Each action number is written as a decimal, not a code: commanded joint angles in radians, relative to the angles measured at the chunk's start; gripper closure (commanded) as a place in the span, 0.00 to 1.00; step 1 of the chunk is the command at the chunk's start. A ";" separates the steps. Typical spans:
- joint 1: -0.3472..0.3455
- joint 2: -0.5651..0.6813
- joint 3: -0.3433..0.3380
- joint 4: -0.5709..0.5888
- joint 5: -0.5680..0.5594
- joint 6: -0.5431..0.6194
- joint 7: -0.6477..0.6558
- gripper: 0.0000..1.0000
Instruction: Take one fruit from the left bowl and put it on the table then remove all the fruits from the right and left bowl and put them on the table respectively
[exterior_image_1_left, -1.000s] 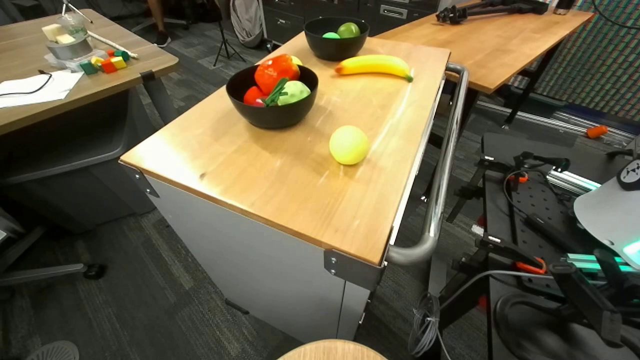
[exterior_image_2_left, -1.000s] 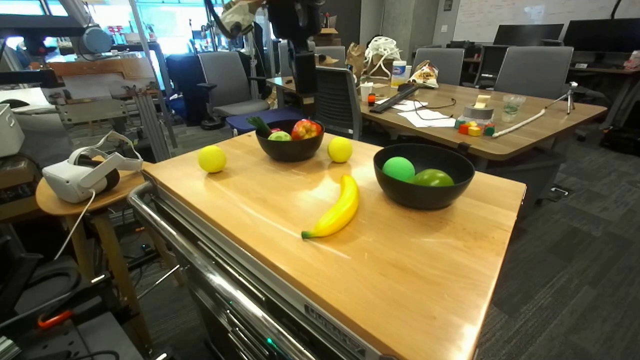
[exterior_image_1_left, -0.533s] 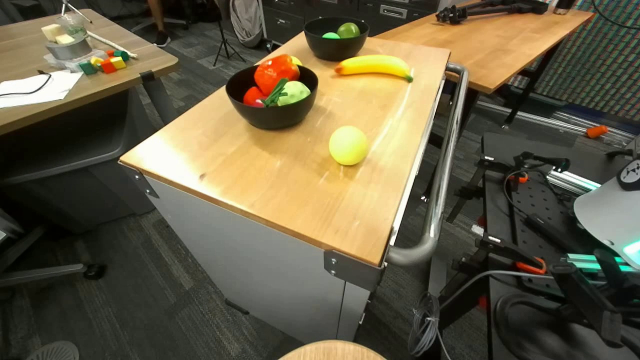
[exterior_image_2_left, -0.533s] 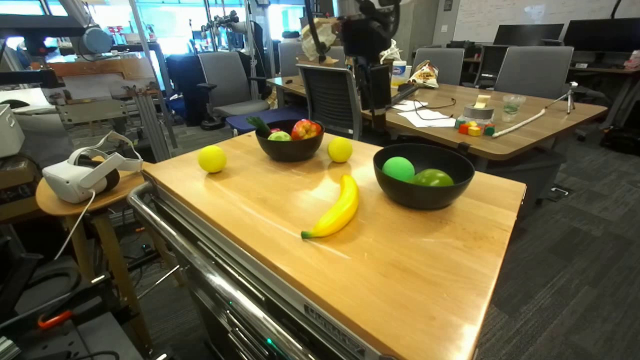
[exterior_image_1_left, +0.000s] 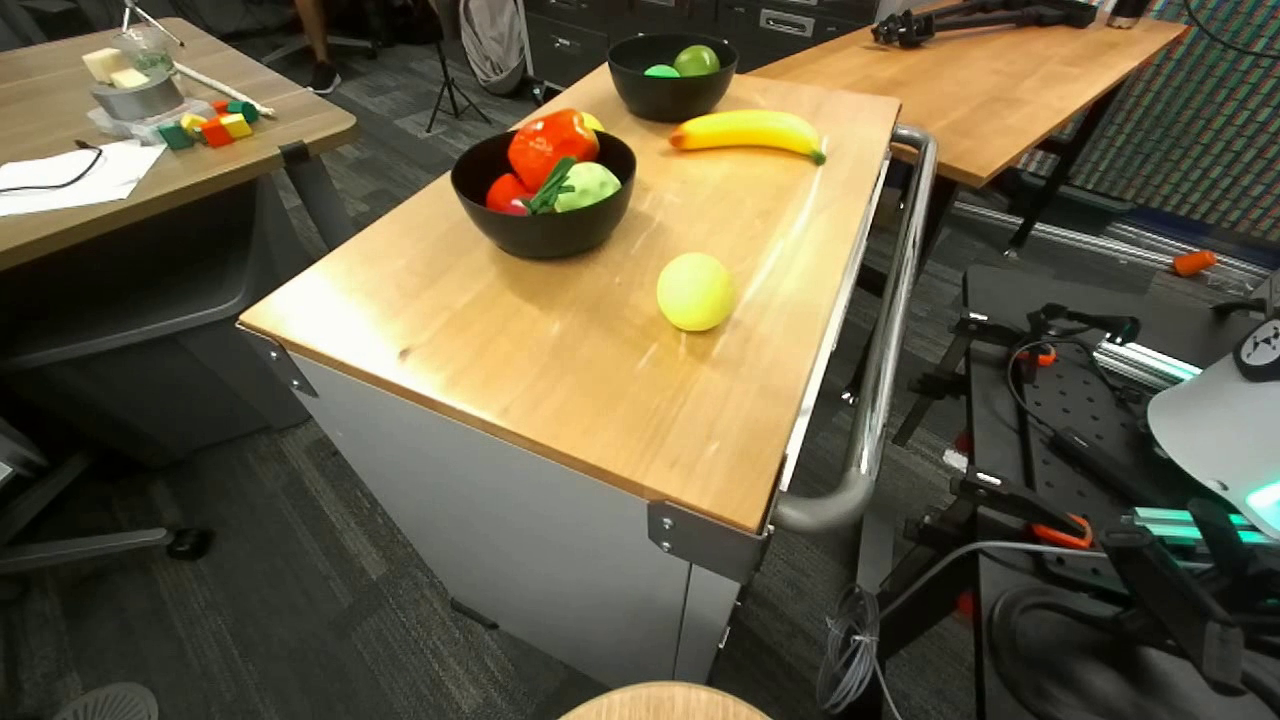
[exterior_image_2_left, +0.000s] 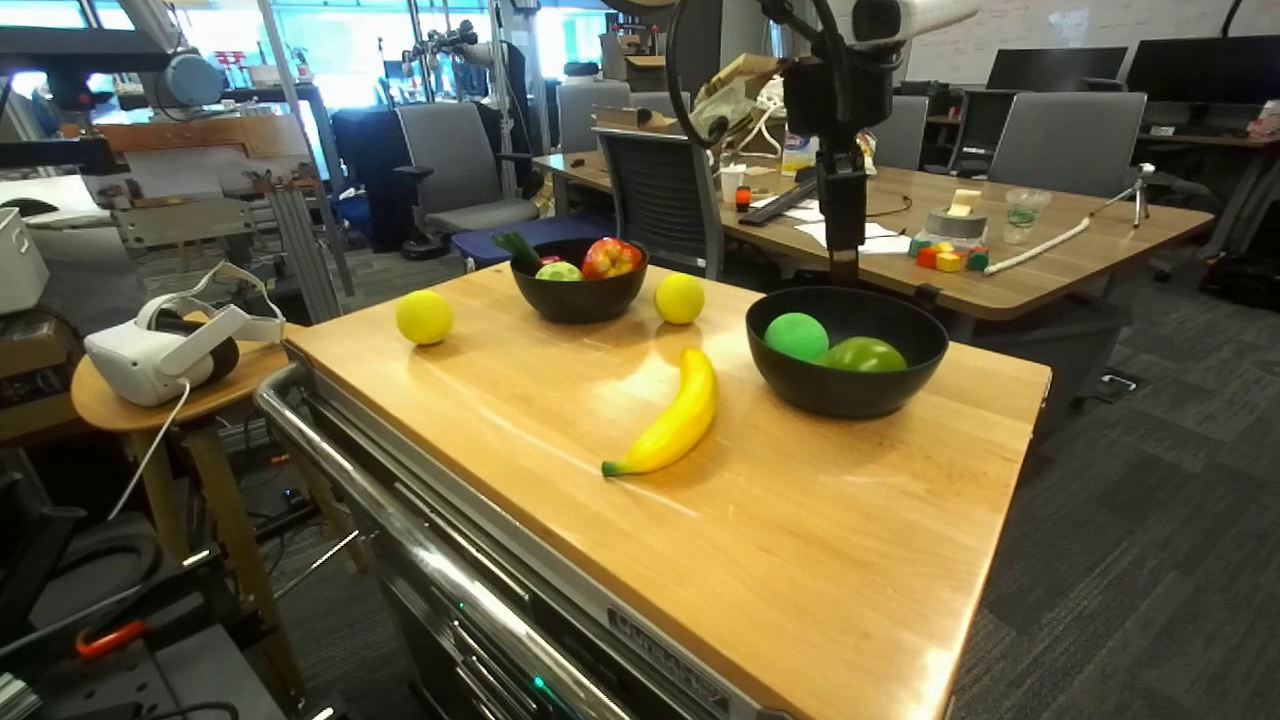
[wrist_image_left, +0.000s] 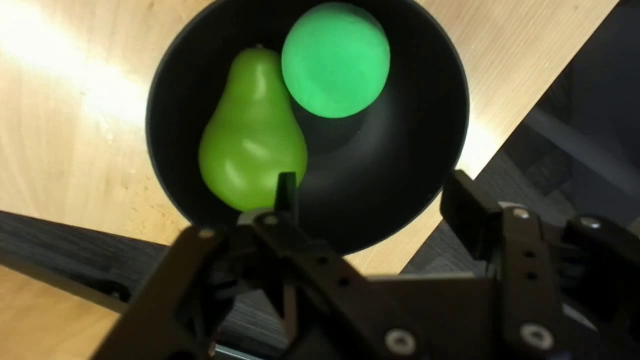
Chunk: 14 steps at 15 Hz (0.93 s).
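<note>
A black bowl on the wooden table holds a green ball and a green pear. A second black bowl contains a red pepper, a pale green fruit and small red pieces. Which bowl is left or right I cannot tell. Yellow balls and a banana lie on the tabletop. My gripper stands open above the ball-and-pear bowl, nothing between its fingers; in the wrist view one finger overlaps the pear, the other crosses the rim.
A metal rail runs along one table edge. Beside it, a stool carries a white headset. Behind stands another desk with papers, coloured blocks and a rope, with chairs around it.
In an exterior view my arm has swung rightward and come lower, from beyond the pepper bowl to the bowl with the green ball and pear. The fruits and bowls have stayed put.
</note>
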 joint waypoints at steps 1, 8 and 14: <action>-0.007 0.049 -0.012 0.061 0.042 -0.009 0.093 0.31; -0.012 0.087 -0.003 0.060 0.082 -0.023 0.195 0.23; -0.015 0.114 0.008 0.047 0.116 -0.056 0.244 0.32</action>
